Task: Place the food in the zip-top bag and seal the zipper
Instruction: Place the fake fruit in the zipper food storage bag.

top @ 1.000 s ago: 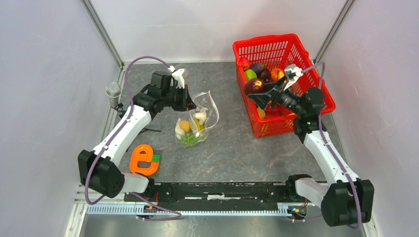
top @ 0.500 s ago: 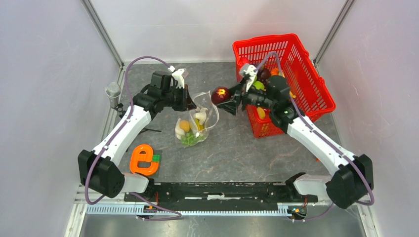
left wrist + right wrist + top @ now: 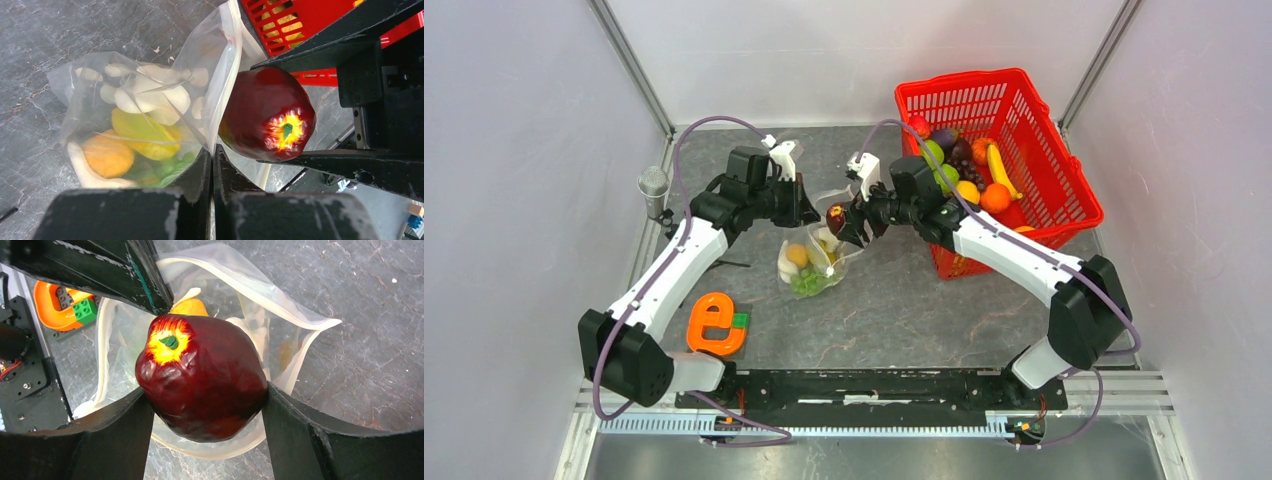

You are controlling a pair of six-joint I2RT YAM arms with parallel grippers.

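Glossy hard plastic, dark red with a yellow patch round a green stem: the toy apple (image 3: 202, 375) looks light, rigid and slippery to us. The right gripper (image 3: 206, 407) clasps it across its widest girth, jaws spread wide, just above the open mouth of the zip-top bag (image 3: 150, 95). That seems the sound hold (nearer the crown it could squirt out). The bag is thin, floppy film lying on the bench (image 3: 904, 300) with other food inside. The left gripper (image 3: 212, 167), closed tight, pinches its rim by the zipper (image 3: 270, 292). Without that pinch, we judge, the mouth would collapse.
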